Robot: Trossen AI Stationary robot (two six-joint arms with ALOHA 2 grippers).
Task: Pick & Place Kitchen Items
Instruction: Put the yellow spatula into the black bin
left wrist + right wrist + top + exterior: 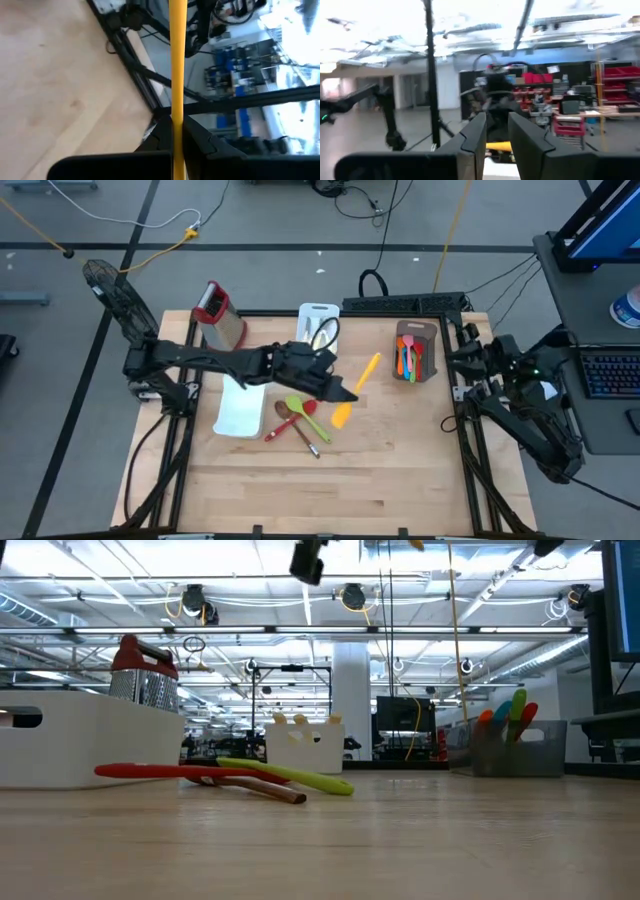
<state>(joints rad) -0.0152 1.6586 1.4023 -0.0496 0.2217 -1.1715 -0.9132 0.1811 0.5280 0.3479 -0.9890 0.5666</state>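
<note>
High view: your left claw (343,393) is up over mid-table, clamped on the orange spatula (366,372), whose handle sticks out past the fingertips toward the brown tray (430,332) holding more utensils (408,360). In the left wrist view the handle (177,60) runs straight out between the closed fingers (159,135). Just behind and below the claw lie the green spoon (300,407), red spoon (288,423) and a wooden one (296,423). Your right claw (496,131) waits off the right table edge, fingers slightly apart, holding nothing.
</note>
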